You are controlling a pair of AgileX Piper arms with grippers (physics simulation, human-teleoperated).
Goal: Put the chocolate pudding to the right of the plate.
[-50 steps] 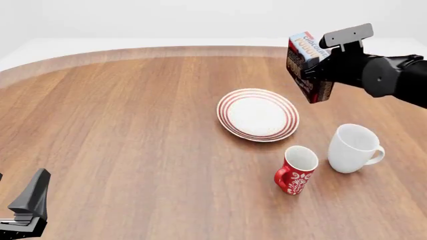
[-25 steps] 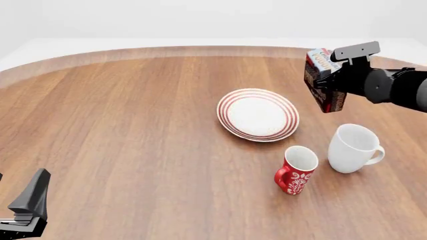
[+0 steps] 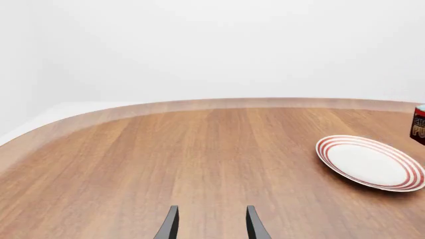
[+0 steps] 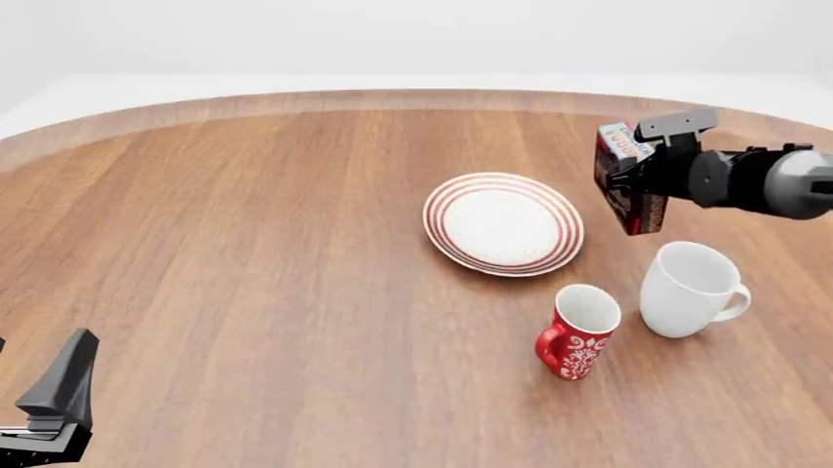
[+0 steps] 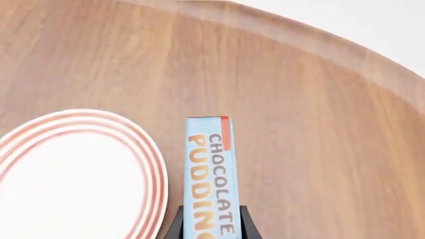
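The chocolate pudding (image 4: 623, 177) is a small carton with a light-blue lettered face and dark brown sides; it hangs tilted just right of the plate (image 4: 502, 222), held above the table. My right gripper (image 4: 641, 174) is shut on it. In the right wrist view the chocolate pudding (image 5: 210, 174) sits edge-on between the black fingers, with the red-ringed white plate (image 5: 73, 174) close beside it. My left gripper (image 3: 211, 225) is open and empty, far from both; in the front view only part of the left gripper (image 4: 53, 405) shows at the near left corner. The left wrist view catches the plate (image 3: 369, 162) and a sliver of the carton (image 3: 419, 124).
A white mug (image 4: 692, 289) stands on the table near the carton, on my side of it. A red patterned mug (image 4: 576, 331) stands to its left, in front of the plate. The wooden table's curved far edge (image 4: 390, 97) runs behind everything.
My right gripper has carried the pudding carton rightward and then down, from above the far side of the plate to a lower spot right of it. The left arm has stayed still.
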